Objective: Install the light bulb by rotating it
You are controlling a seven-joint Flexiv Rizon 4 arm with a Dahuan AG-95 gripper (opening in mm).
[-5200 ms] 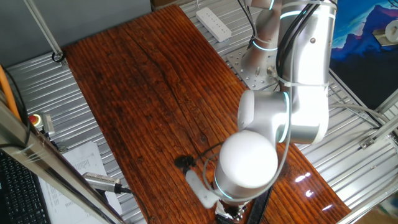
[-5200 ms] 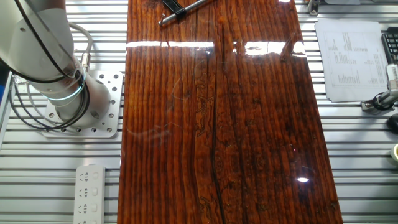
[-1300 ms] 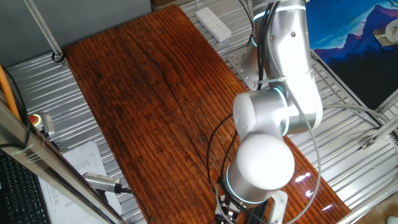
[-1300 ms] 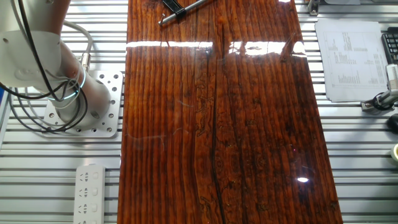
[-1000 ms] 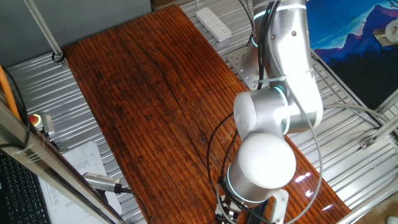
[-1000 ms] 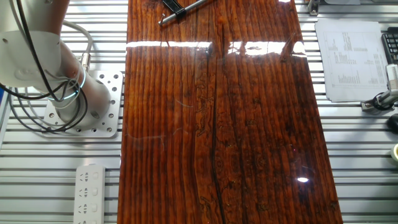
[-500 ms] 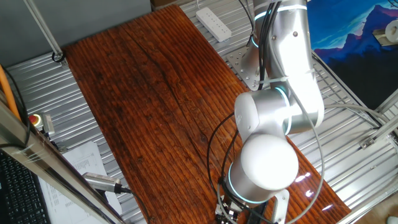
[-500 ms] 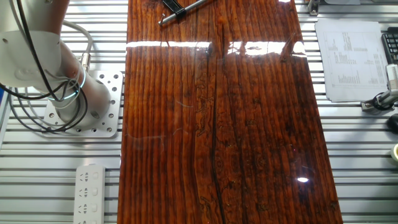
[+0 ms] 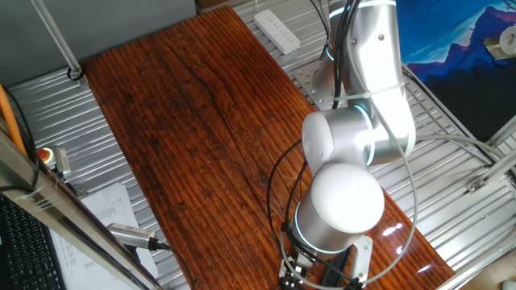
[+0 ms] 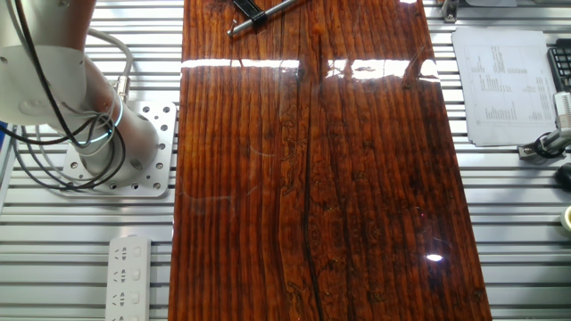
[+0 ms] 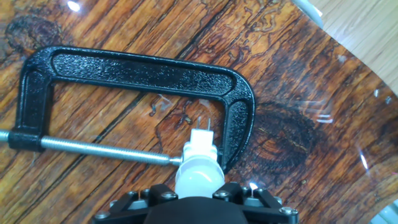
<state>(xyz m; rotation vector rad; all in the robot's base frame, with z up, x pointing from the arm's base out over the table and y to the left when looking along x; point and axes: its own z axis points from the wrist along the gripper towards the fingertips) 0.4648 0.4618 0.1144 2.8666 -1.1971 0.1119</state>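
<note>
One fixed view: my arm [image 9: 359, 121] folds down over the near end of the wooden table [image 9: 185, 121], its big white joint cap facing the camera. The wrist drops behind it toward the table's near edge. The fingers and the light bulb are hidden by the arm here. A white power strip [image 9: 276, 29] lies off the board's right long side, near the far end, and a printed sheet [image 9: 105, 211] lies on the metal rack off the left side. The long stretch of board toward the far end carries nothing.

The other fixed view: only the arm's base [image 10: 116, 147], bolted to its perforated plate, and the lower link show, off the board's left edge. Part of the black C-clamp, with its metal screw, shows at the top edge of the board. Neither hand nor bulb appears here.

Hand view: the light bulb [image 11: 199, 175] sits at bottom centre, right at the gripper [image 11: 198, 199] body. Its long axis runs along my line of sight, dome toward the camera. A small white block with two thin metal pins continues from its far end. The block sits between the screw tip and the right-hand jaw of the black C-clamp [image 11: 134, 78], which lies flat on the wood; its threaded screw [image 11: 93, 149] runs in from the left. I cannot tell whether the fingers are closed on the bulb; they are out of sight below the frame. The table's edge crosses the upper right corner.
</note>
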